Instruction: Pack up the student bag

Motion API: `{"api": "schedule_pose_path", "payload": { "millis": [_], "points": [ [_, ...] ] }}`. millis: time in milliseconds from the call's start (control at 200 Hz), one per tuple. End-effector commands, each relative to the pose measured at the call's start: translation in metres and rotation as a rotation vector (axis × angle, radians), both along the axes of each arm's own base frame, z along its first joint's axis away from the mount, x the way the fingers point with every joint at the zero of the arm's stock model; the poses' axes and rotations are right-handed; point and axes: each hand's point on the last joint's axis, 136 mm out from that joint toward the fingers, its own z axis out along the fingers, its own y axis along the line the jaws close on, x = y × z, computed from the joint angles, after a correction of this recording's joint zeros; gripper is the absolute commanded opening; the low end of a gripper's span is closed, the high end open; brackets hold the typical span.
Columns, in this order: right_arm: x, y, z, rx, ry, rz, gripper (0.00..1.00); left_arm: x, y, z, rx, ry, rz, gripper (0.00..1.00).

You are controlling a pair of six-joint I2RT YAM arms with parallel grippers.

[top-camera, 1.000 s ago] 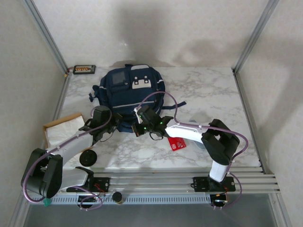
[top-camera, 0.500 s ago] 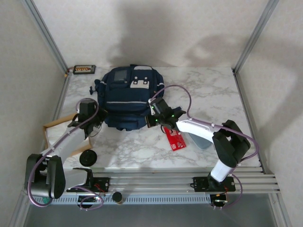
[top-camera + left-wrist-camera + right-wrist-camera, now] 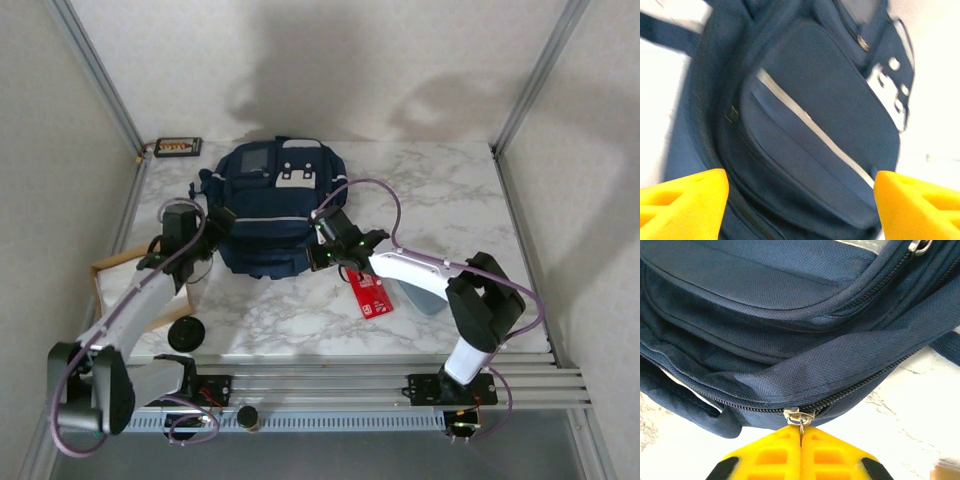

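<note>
The right hand point(image 3: 801, 432) pinches the zip pull point(image 3: 800, 417) at its fingertips, likely to open the bag point(image 3: 272, 210) lying just ahead on the table point(image 3: 450, 200). The left hand point(image 3: 800, 200) gapes wide, empty, the bag's side before it, probably to steady it.

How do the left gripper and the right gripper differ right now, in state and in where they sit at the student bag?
The left gripper is open, jaws wide apart, holding nothing; the right gripper is shut on the zipper pull. The left gripper sits at the left side of the student bag; the right gripper sits at its near right corner. Both are yellow-tipped and face the bag.
</note>
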Motion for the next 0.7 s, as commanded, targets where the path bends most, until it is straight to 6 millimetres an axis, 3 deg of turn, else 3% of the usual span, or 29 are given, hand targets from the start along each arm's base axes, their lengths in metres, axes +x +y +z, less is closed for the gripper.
{"api": "schedule_pose_path", "payload": {
  "millis": [0,135,330,461,556,696],
  "points": [
    [-0.007,0.017,0.001,0.024,0.019,0.029,0.0,-0.027,-0.034,-0.013,-0.194,0.04,0.03,0.77],
    [-0.012,0.022,-0.004,0.036,0.029,0.038,0.0,-0.031,-0.075,-0.015,-0.297,0.031,0.032,0.77],
    [-0.015,0.023,-0.01,0.034,0.041,0.043,0.0,-0.032,-0.118,-0.045,-0.386,0.139,0.051,0.72],
    [-0.014,0.021,-0.012,0.03,0.038,0.038,0.0,-0.024,-0.118,-0.06,-0.363,0.175,0.105,0.61],
    [-0.015,0.02,-0.014,0.024,0.037,0.041,0.0,-0.017,-0.111,-0.063,-0.342,0.161,0.165,0.53],
    [-0.015,0.019,-0.017,0.013,0.034,0.045,0.0,-0.007,-0.116,-0.069,-0.343,0.182,0.193,0.46]
  ]
}}
